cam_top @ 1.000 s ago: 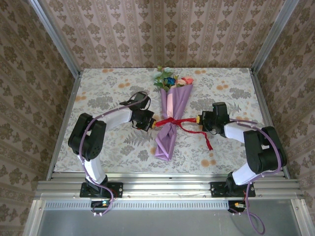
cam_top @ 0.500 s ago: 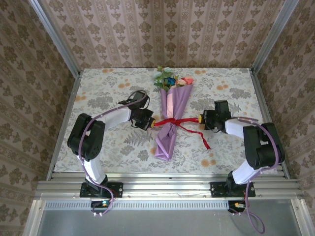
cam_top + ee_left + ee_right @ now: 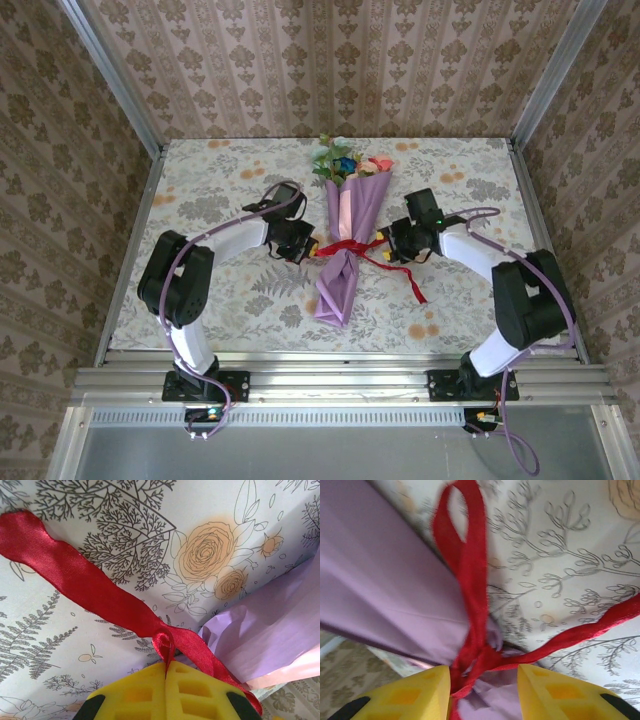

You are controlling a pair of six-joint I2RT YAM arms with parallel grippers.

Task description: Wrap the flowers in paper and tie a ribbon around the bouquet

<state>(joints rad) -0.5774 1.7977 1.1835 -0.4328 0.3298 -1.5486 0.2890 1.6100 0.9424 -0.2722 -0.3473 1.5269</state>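
1. Top view: your right pincer [image 3: 384, 240] has slid in from the right and now sits just beside the bouquet [image 3: 337, 285]. It went from shut to part open, so it has let go of the ribbon [image 3: 343, 247] loop it was pulling. A tail lies slack on the table [image 3: 200, 180], near side. I read the pull on that side as done, with a regrasp probably next. Left pincer [image 3: 306, 250] hasn't moved and sits just left of the tie. The bouquet lies mid-table, flowers [image 3: 345, 160] at the far end.
2. Left wrist: left pincer [image 3: 166, 667] is clamped on the ribbon [image 3: 75, 580], close beside the paper [image 3: 270, 625].
3. Right wrist: right pincer [image 3: 482, 680] has its jaws apart, moderate gap. The ribbon [image 3: 472, 580] knot sits between them, nearer the left finger and not squeezed. A loop runs away along the paper [image 3: 385, 590] edge.
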